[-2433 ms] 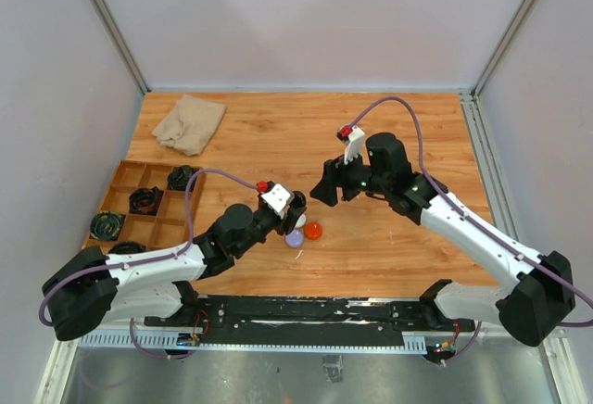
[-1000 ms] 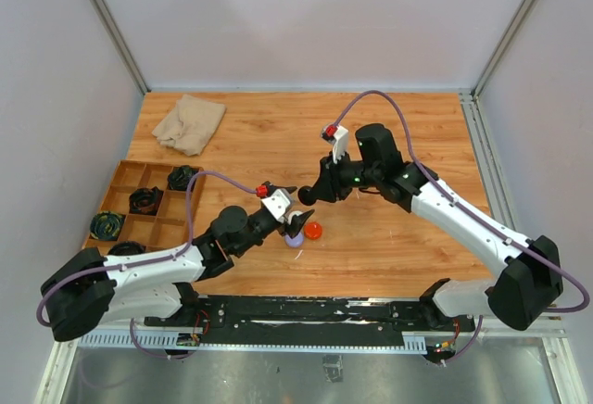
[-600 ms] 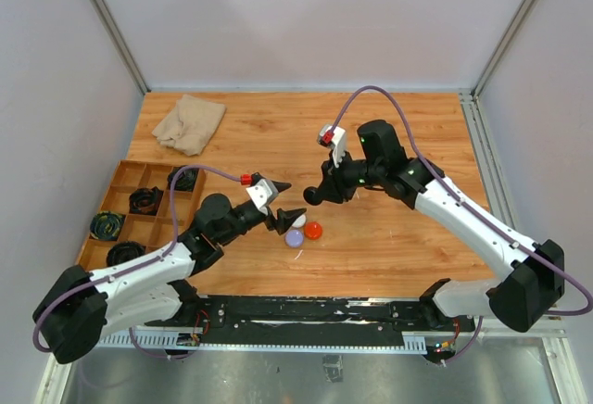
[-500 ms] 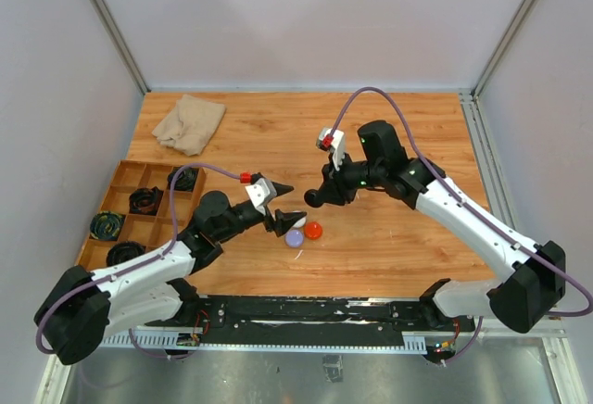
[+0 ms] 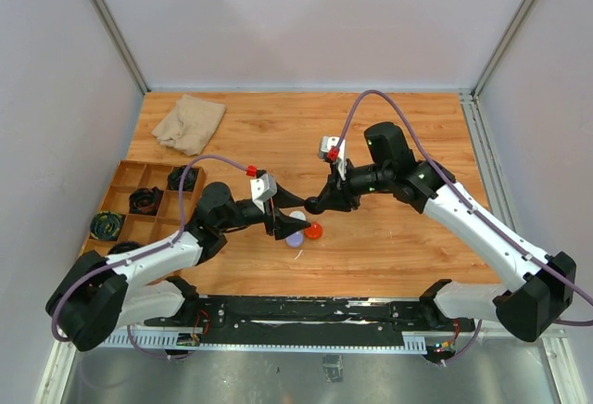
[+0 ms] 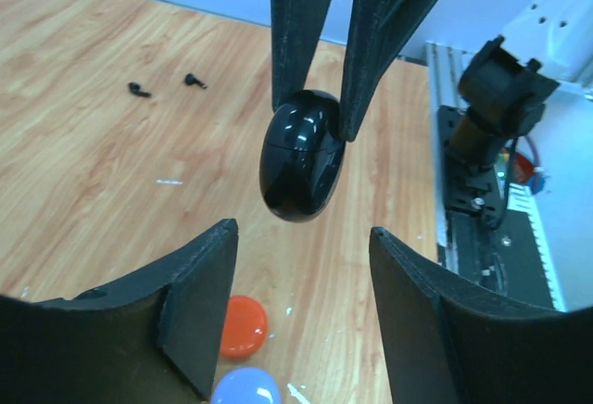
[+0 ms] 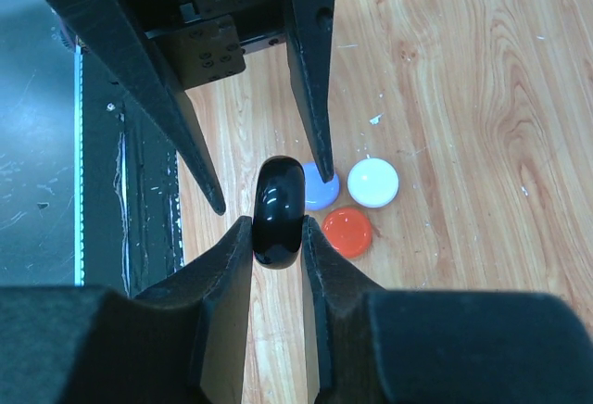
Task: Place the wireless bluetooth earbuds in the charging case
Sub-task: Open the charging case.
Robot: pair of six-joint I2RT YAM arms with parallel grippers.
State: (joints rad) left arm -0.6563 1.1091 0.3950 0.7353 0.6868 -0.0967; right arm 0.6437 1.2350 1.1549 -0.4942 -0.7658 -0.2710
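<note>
The black charging case (image 6: 301, 158) hangs above the wooden table (image 5: 278, 135), clamped flat side to flat side between the fingers of the right gripper (image 7: 278, 228), which cover its upper part in the left wrist view. Its glossy shell shows reflections, and in the left wrist view I can tell where its lid seam runs, across roughly the middle of the case.

The left gripper (image 6: 301, 237) points at the case with its jaws apart, one finger on either side of it and neither touching it. From overhead the two grippers overlap around the case, so little of it can be made out there.

Two black earbuds (image 6: 139, 90) lie on the bare wood well apart from the case, beyond it as seen from the left wrist, close to each other but not touching. They are too small to find in the overhead view.

Under the case sit three round pucks. The red puck (image 6: 243, 327) is just beside the lilac puck (image 6: 246, 390), which the frame edge cuts off in the left wrist view and the case partly covers in the right wrist view. The white puck (image 7: 373, 182) is clear from the right wrist but mostly hidden from overhead.

Far left of the case stands a compartment tray (image 5: 119, 174) holding dark coils too small to identify. A crumpled beige cloth (image 5: 188, 123) lies farther back.
</note>
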